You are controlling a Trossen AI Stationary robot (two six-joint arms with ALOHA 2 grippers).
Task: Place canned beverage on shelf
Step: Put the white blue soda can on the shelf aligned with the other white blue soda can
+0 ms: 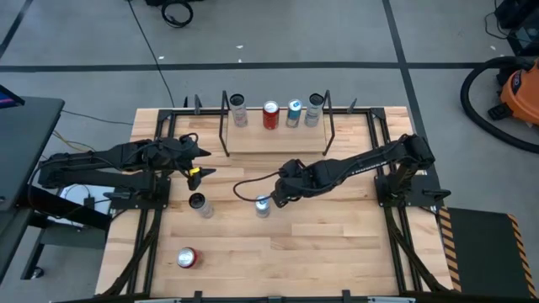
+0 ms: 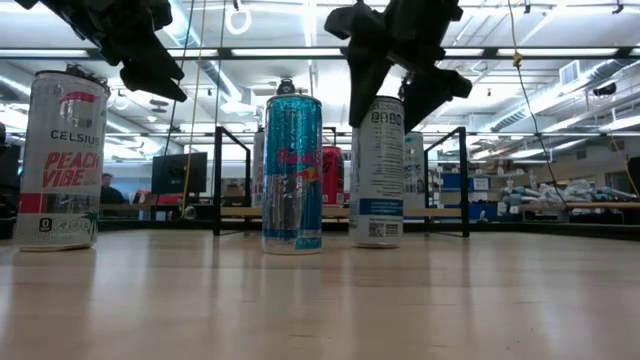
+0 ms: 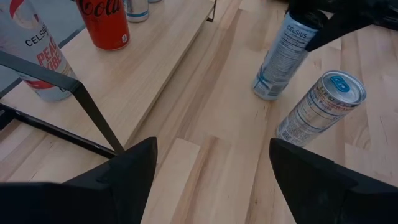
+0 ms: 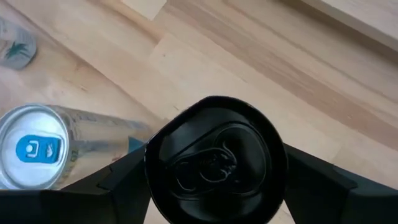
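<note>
Pale wood table (image 1: 337,252), pick-up step: the can is not on the shelf yet.

You have the low plank shelf (image 1: 278,139) in its thin black rod frame at the far edge, four cans on it. The right gripper (image 1: 276,195) sits around the top of a tall, smooth white can with a black lid (image 4: 214,158), mid-table beside a slim blue can (image 2: 292,170). I can't tell if the grip is firm. Next I'd expect a secure squeeze, then a lift over the rods. Your left gripper (image 1: 200,172) waits spread and empty.
</note>
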